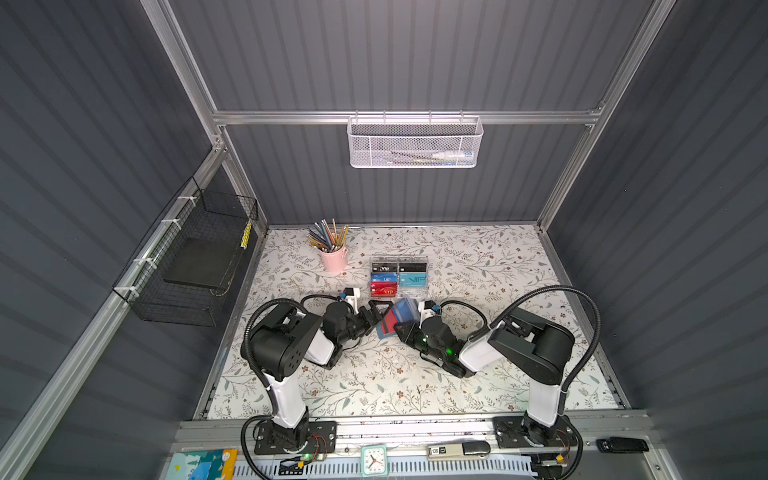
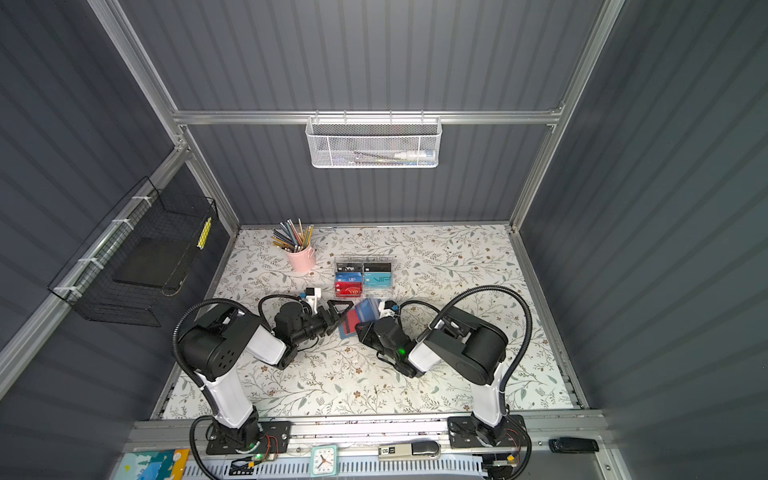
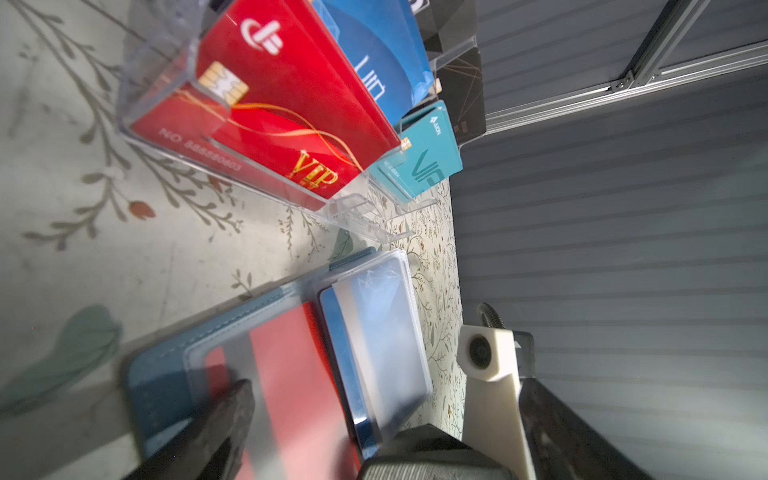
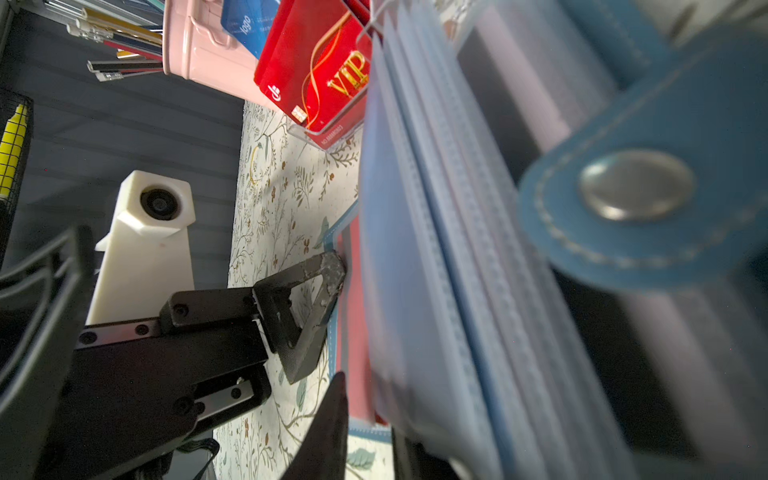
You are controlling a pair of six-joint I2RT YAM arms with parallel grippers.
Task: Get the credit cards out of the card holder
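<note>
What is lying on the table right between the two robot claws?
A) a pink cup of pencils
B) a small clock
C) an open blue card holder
C: the open blue card holder lies between the left gripper and the right gripper. The pink cup stands farther back, and the clock sits on the front ledge by the arm bases.

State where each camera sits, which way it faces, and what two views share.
Top views: high over the front, looking down at the table; both arms, left gripper, right gripper show.
Left wrist: on the left arm, facing the card holder and card rack; own fingers show.
Right wrist: beside the card holder's sleeves, facing the left gripper; own finger shows.
Shared: both wrist views catch the red VIP card.
</note>
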